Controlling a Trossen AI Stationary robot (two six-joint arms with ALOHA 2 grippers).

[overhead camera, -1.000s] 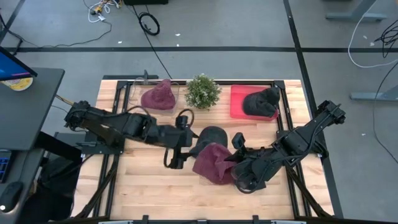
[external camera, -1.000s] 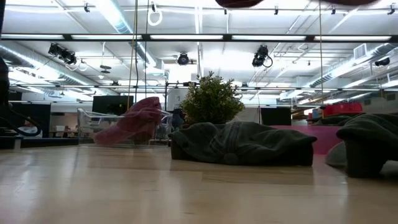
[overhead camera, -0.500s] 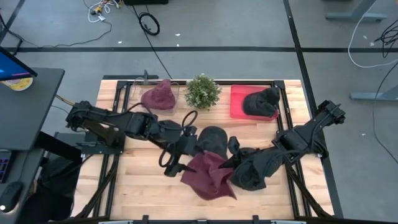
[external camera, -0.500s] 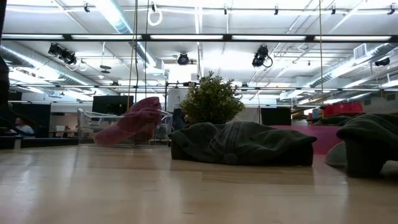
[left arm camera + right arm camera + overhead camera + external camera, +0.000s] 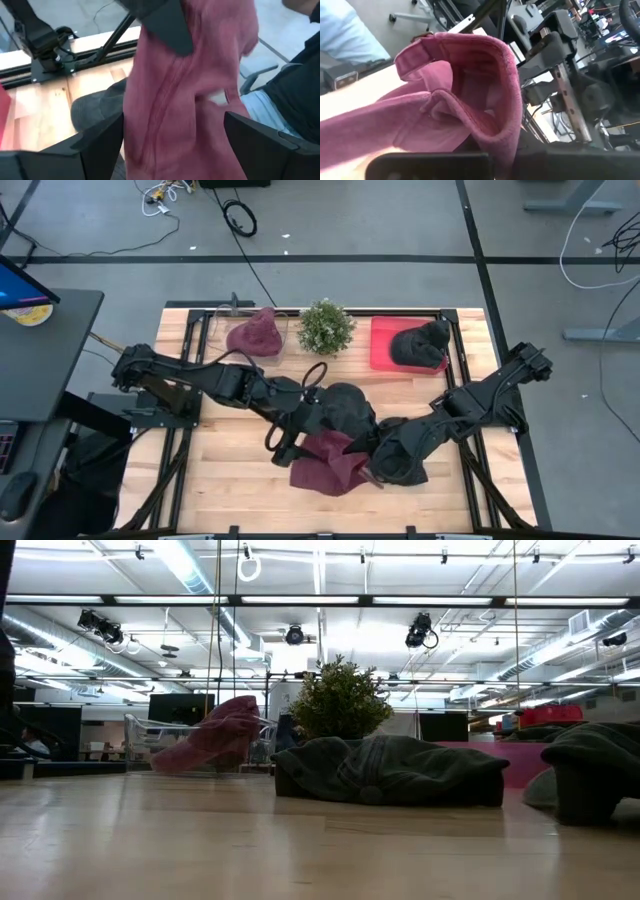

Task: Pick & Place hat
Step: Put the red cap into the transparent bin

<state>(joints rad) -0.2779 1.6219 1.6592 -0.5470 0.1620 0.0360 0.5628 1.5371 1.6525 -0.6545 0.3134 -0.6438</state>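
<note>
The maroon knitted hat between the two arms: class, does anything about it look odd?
Yes. The maroon knitted hat hangs stretched and crumpled between the left gripper and the right gripper instead of lying flat, crowding the dark grey knitted hat on the wooden table.

Front-left tabletop (image 5: 215, 470) is free; plant (image 5: 326, 326), dark hat (image 5: 345, 402) and both arms block the middle and back.
</note>
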